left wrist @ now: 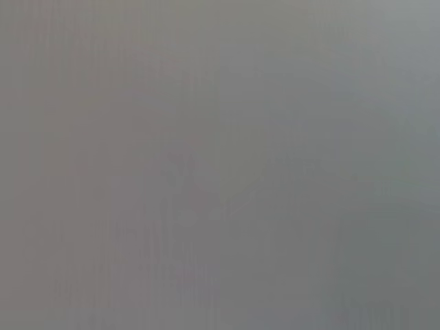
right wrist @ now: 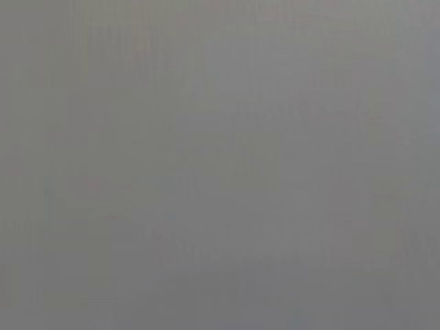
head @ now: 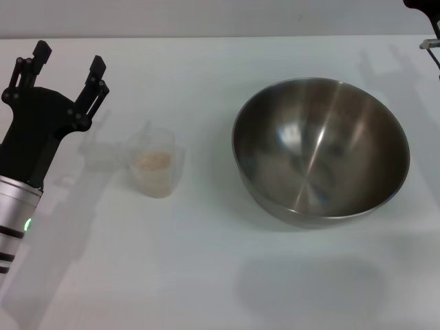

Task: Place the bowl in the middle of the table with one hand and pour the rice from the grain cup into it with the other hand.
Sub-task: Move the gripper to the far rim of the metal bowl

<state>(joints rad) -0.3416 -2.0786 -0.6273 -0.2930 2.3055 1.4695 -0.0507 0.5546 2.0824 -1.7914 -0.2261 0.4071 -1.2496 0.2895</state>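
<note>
— Where is the left gripper [head: 69, 60], and how do its black fingers stand?

— It hangs over the plain white, smooth table [head: 206, 275] at the robot's far left, fingers spread wide apart with nothing between them. Its black body runs back to a silver wrist with a small green light.

— And the small clear, frosted plastic grain cup [head: 157, 165]?

— Just beside that gripper, toward the middle of the table and a little nearer the robot than the fingertips. It stands upright, its short flat handle tab pointing back toward the gripper (the tab is pale and hard to make out against the white top). Not touching the fingers.

— What's inside?

— A small loose mass of off-white to pale beige rice [head: 152, 159], low in the cup.

— The large round stainless-steel bowl [head: 320, 150]?

— Well apart from the left gripper, beyond the cup on the robot's right half of the table. Upright, its shiny brushed interior bare.

— The right gripper [head: 427, 27]?

— Only a dark sliver at the far right corner, beyond the bowl; it is partly open. Both wrist views show flat grey.
</note>
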